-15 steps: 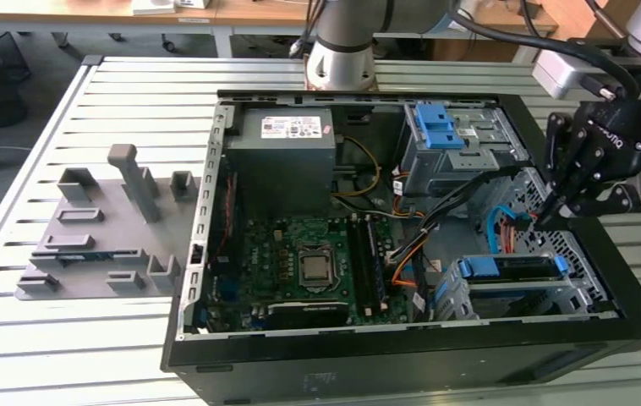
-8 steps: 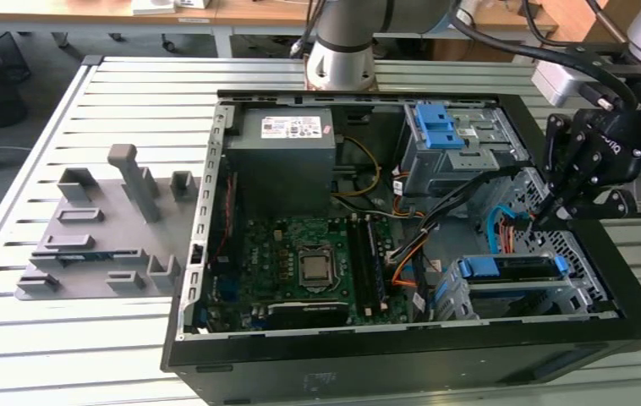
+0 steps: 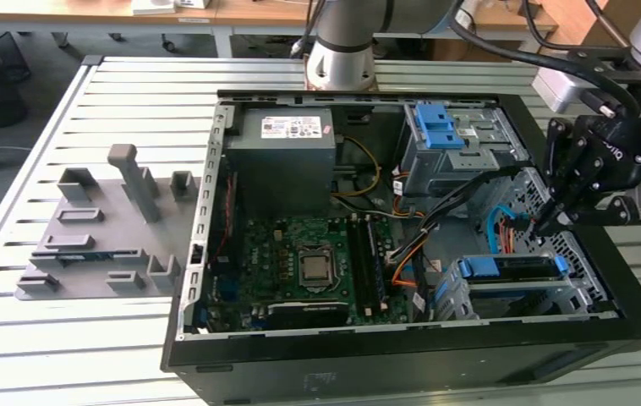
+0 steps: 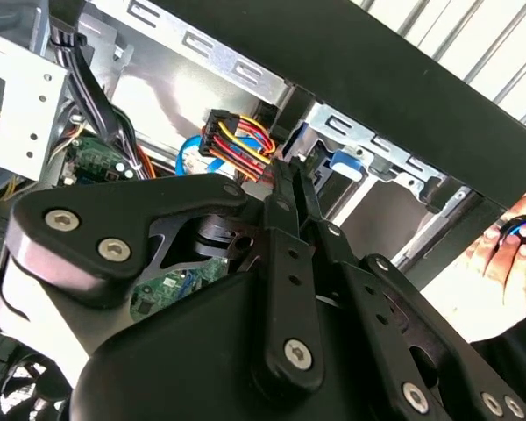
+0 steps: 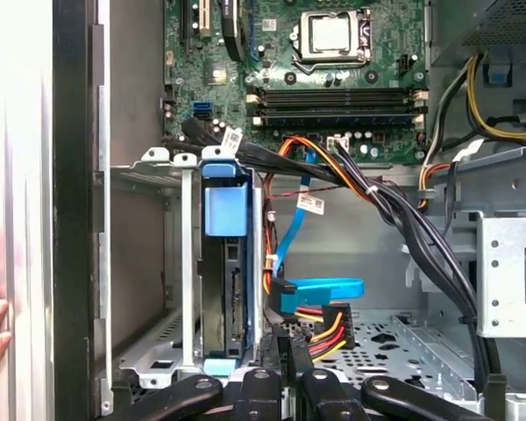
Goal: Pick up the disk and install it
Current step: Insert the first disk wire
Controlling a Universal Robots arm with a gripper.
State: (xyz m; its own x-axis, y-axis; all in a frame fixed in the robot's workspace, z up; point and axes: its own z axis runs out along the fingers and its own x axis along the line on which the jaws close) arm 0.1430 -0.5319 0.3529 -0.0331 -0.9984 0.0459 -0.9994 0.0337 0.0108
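Note:
The disk (image 3: 515, 269), silver in a blue carrier frame, sits inside the lower drive cage of the open computer case (image 3: 411, 355) at the exterior view's right. In the first wrist view the disk (image 5: 224, 289) stands on edge in the cage with its blue tab toward the motherboard. My black gripper (image 3: 539, 228) hovers just above and beside the cage, apart from the disk. Its fingers (image 4: 289, 189) are nearly closed, pointing at a yellow, red and black power connector (image 4: 237, 145). The gripper (image 5: 279, 344) tips stand beside that connector (image 5: 329, 329).
A blue data cable (image 5: 320, 289) and black cable bundles (image 5: 403, 219) cross the case next to the gripper. The grey power-supply box (image 3: 287, 144), motherboard (image 3: 309, 262) and blue latch (image 3: 439, 127) lie further in. A grey fixture plate (image 3: 106, 237) rests outside. A person's hand (image 4: 500, 263) is near the case edge.

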